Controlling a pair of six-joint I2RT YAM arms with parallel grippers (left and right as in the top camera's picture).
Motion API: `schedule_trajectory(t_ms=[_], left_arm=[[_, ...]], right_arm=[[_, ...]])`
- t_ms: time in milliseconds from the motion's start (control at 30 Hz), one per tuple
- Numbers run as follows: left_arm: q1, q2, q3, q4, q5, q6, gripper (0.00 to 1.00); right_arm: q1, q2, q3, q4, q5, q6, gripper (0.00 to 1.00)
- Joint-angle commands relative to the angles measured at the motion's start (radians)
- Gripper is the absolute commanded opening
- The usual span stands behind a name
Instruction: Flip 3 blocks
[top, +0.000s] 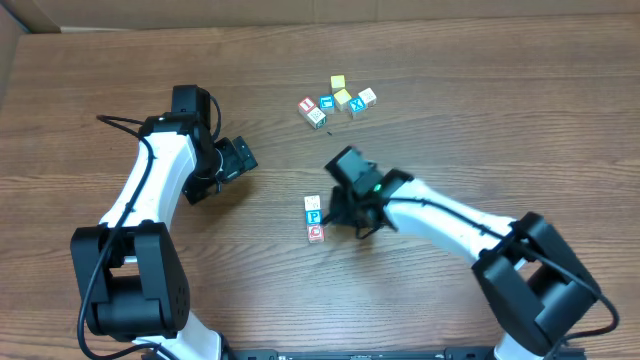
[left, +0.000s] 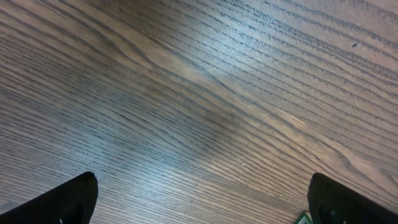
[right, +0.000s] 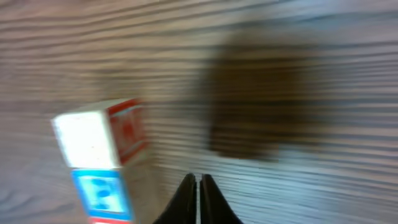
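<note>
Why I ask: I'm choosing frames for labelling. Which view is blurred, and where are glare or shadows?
Right wrist: motion-blurred, the blocks smeared, a dark shadow on the table. Left wrist: sharp wood grain, a pale glare band across it. Overhead: evenly lit and sharp, though the blocks look tiny.

A brown, wood-grained worktop (top: 120, 80) is filling nearly the whole overhead view. Just left of centre, three small blocks are lying in a short column, touching one another: a pale block (top: 312, 203) uppermost, a blue "P" block (top: 313, 217) in the middle and a red-faced block (top: 315, 233) lowest. Well apart, toward the upper centre, a loose cluster is sitting on the wood — two yellow cubes (top: 338, 83), a red "I" cube (top: 307, 104), a blue "X" cube (top: 357, 104) and a few others too small to read.
</note>
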Motion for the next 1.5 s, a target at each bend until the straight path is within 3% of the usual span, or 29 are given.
schedule_trajectory(t_ms=[0,33,133,233,1000,1333,1467], left_arm=[[-0.002,-0.01,0.014,0.002,-0.003,0.004,1.0],[-0.002,-0.01,0.014,0.002,-0.003,0.004,1.0],[-0.002,-0.01,0.014,0.002,-0.003,0.004,1.0],[-0.002,-0.01,0.014,0.002,-0.004,0.004,1.0],[-0.002,-0.01,0.014,0.002,-0.003,0.004,1.0],[-0.002,-0.01,0.014,0.002,-0.003,0.004,1.0],[-0.002,-0.01,0.014,0.002,-0.003,0.004,1.0]], right_arm=[[-0.06,-0.023,0.16,-0.109,0.021,-0.169,0.16],[-0.074,-0.025,0.206,-0.164,0.022,-0.232,0.23],[-0.122,-0.025,0.341,-0.322,0.022,-0.425,1.0],[-0.172,-0.025,0.383,-0.378,0.022,-0.531,1.0],[-0.242,-0.045,0.377,-0.34,0.029,-0.531,1.0],[-0.308,-0.339,0.377,-0.066,0.028,-0.686,1.0],[-0.364,-0.482,0.377,-0.034,0.029,-0.719,1.0]])
